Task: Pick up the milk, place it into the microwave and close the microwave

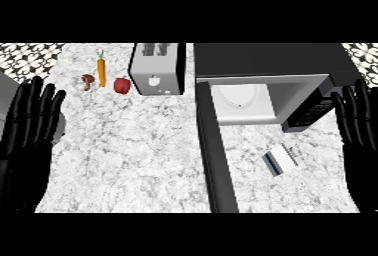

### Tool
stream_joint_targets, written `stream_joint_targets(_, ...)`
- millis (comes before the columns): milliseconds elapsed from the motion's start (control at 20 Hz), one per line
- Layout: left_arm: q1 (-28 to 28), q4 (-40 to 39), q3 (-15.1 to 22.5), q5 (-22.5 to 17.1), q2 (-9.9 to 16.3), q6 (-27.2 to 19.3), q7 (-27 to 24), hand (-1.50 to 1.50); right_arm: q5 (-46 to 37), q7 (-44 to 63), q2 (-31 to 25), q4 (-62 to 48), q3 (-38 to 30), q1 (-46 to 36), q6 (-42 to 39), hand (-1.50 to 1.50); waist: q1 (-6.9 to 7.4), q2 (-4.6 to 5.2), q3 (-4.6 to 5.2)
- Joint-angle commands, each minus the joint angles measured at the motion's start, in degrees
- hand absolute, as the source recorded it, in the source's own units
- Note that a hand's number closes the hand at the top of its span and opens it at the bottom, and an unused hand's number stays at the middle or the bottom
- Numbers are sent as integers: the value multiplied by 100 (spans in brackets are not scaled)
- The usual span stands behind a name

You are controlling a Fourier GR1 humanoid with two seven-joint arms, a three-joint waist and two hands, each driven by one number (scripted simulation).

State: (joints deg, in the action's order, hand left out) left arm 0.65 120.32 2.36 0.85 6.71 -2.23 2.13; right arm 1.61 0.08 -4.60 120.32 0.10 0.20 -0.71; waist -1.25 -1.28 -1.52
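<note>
The milk carton (280, 159), white with a dark blue side, lies on the counter in front of the microwave's opening. The black microwave (273, 62) sits at the back right with its door (215, 150) swung wide open toward me; a white turntable plate (241, 96) shows inside. My left hand (29, 115) rests at the left edge, fingers straight up, far from the carton. My right hand (356, 117) rests at the right edge, fingers up, just right of the microwave's keypad and a short way from the carton. Neither hand holds anything.
A silver toaster (157, 70) stands at the back centre, left of the microwave. A carrot (102, 71), a red pepper (122, 85) and a brown mushroom (88, 81) lie at the back left. The open door divides the marble counter (133, 160) in two.
</note>
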Motion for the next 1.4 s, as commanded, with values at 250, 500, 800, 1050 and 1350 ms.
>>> stream_joint_targets(250,-1143,729,435,371,-157,13,-197,-150,545,-544,-689,-98,-712,433,-935,-150,157,119,151)
stream_joint_targets(500,-2081,1671,684,-681,-555,14,273,-150,1226,-342,-641,321,-486,988,-1425,-150,184,101,152)
stream_joint_targets(800,-2793,2302,487,-1139,-301,411,307,-150,1218,108,-581,966,-674,1555,-1363,-150,134,108,154)
stream_joint_targets(1050,-3633,2250,582,-1153,-340,847,-460,-150,451,-683,-522,-460,-672,954,-1432,-150,218,116,154)
stream_joint_targets(1350,-4388,2701,724,-1144,-431,1064,-703,-150,383,-749,-294,-750,-885,1164,-1162,-150,230,106,152)
